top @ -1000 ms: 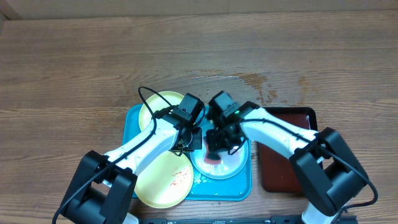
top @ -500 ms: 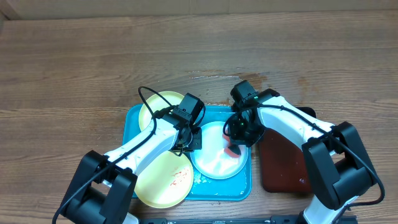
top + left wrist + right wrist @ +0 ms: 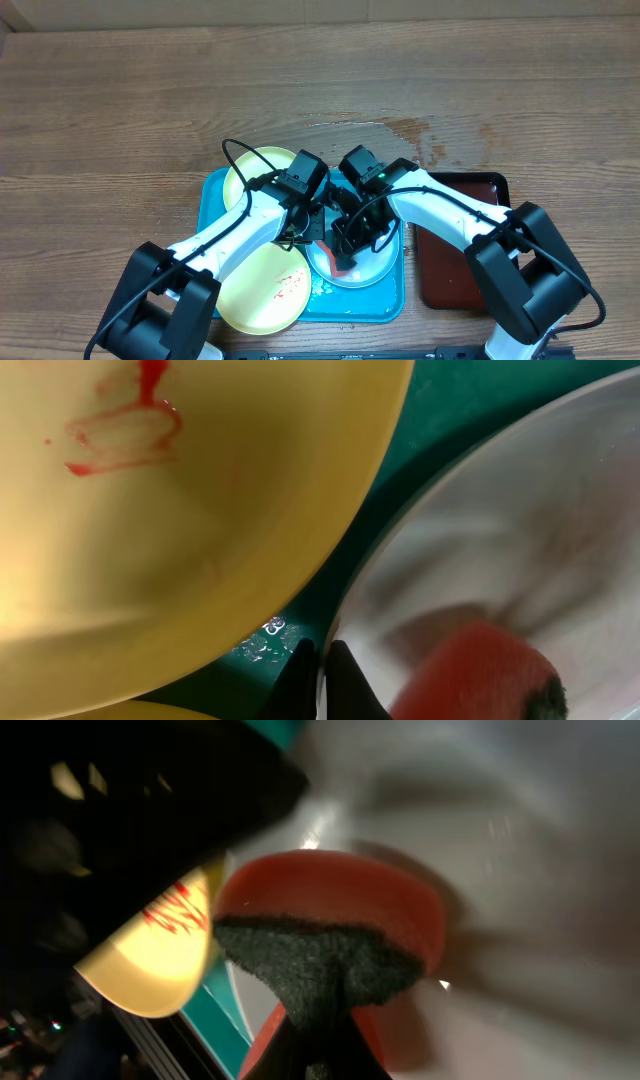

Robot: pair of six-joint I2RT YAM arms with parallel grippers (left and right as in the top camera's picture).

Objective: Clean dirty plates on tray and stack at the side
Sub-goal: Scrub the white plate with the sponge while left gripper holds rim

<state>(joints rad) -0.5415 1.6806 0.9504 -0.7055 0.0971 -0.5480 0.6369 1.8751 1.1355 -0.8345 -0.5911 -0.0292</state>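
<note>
On the turquoise tray (image 3: 213, 195) lie three plates. The mint-blue plate (image 3: 378, 268) sits at the right; my left gripper (image 3: 318, 233) is shut on its left rim, which shows as a thin pale edge between the black fingers (image 3: 300, 665). My right gripper (image 3: 348, 250) is shut on a red sponge (image 3: 340, 895) with a dark scouring side, pressed onto that plate's left half (image 3: 520, 840). A pale yellow plate (image 3: 268, 292) with red smears (image 3: 120, 435) lies at the front left. Another yellow plate (image 3: 252, 170) sits at the back left, partly under my left arm.
A dark red-brown tray (image 3: 452, 272) lies right of the turquoise one, partly under my right arm. A wet patch (image 3: 400, 130) marks the wooden table behind the trays. Water drops (image 3: 262, 645) sit on the tray floor between the plates.
The right gripper carried the sponge to the plate's right side and has swept back to its left half. The left gripper has kept hold of the rim.
</note>
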